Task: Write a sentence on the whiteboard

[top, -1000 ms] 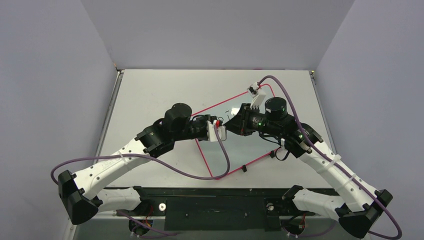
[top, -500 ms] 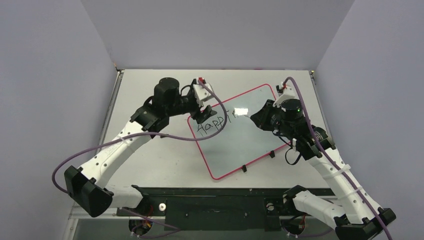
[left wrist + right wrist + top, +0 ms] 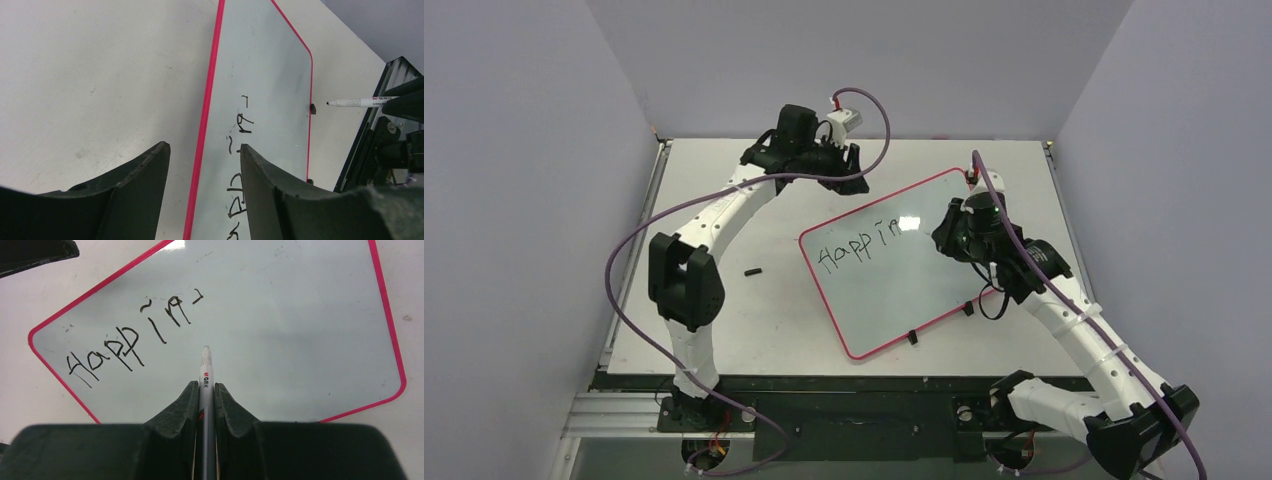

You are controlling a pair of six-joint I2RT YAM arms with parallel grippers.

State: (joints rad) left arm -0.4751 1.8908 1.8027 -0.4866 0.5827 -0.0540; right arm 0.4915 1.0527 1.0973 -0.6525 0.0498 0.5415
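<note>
Your whiteboard [image 3: 894, 290] looks glossy and smooth, the desk [image 3: 754, 320] matt and faintly speckled, the marker [image 3: 206, 372] smooth white plastic.

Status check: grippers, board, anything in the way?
Left gripper open, empty. Right gripper shut on marker. Sentence on board stops at "Happin". Small black piece on table left of board, clear.
</note>
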